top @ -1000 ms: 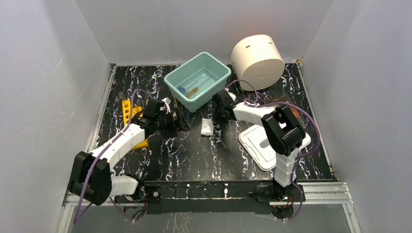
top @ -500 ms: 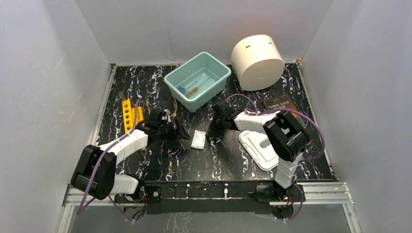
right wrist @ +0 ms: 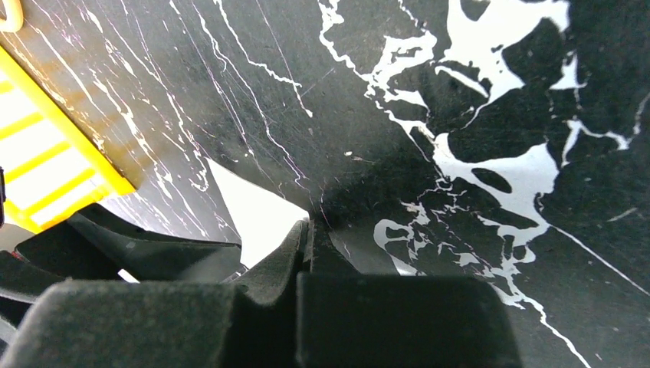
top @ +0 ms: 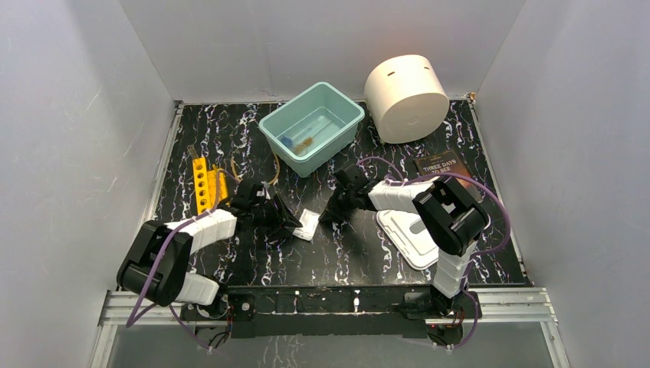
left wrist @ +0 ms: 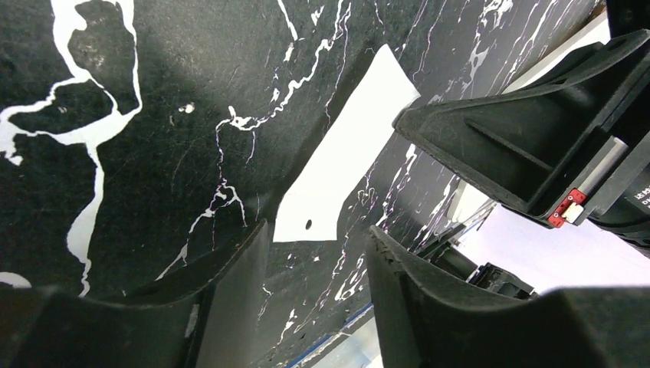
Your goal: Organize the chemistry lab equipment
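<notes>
The clear flat packet (top: pixel 308 225) looks white and lies low over the marbled mat between my two grippers. My right gripper (top: pixel 328 214) is shut, and its tips (right wrist: pixel 306 230) pinch the packet's corner (right wrist: pixel 257 211). My left gripper (top: pixel 289 225) is open, its jaws spread just short of the packet's near end (left wrist: pixel 345 161), and nothing is between them (left wrist: pixel 318 257). A blue-capped tube (top: pixel 290 141) and a wooden-handled brush (top: pixel 306 140) lie in the teal bin (top: pixel 346 112). Amber tubing (top: pixel 274 167) curls on the mat left of the bin.
A yellow rack (top: pixel 204 184) lies at the left, behind my left arm. The big cream cylinder (top: pixel 406 96) stands at the back right, with a dark book (top: pixel 441 165) in front of it. A white flat lid (top: pixel 414 234) lies under my right arm.
My right gripper has moved nearer and to the left, bringing the packet with it. My left gripper has swung right and nearer, meeting the packet from the other side.
</notes>
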Robot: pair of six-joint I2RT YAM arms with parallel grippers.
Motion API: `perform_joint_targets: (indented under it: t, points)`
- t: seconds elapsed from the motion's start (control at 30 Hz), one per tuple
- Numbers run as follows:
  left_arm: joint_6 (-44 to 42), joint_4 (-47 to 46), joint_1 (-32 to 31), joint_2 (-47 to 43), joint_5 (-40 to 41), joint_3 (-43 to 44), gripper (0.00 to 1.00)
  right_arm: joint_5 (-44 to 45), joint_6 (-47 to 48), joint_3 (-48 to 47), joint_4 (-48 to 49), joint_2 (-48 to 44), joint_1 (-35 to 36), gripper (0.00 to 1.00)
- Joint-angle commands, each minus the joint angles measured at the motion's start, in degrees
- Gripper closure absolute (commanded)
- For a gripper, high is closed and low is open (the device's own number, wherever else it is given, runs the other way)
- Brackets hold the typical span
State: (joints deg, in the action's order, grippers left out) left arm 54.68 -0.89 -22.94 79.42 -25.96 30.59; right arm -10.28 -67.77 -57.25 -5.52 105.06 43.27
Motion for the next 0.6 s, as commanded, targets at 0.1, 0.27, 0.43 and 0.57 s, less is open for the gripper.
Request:
perform_joint_targets:
  t: [0.1,0.27,0.43,0.57]
  points:
    - [2.3,-4.4,0.3,2.5,1.1,-1.6,0.58,-0.3,-0.4,1.8,-0.5,0.7,0.8,1.00]
    - [2.9,-6.6,0.3,4.8,0.7,-2.1,0.68,-0.3,0.6,1.7,-1.4,0.6,0.8,1.00]
    - [3.4,-8.1,0.3,3.6,1.2,-3.2,0.84,-0.9,1.6,1.4,-1.1,1.1,0.8,1.00]
    - [2.7,-8.5,0.4,3.8,1.0,-2.8,1.00,-0.2,3.7,1.4,0.1,0.5,0.8,1.00]
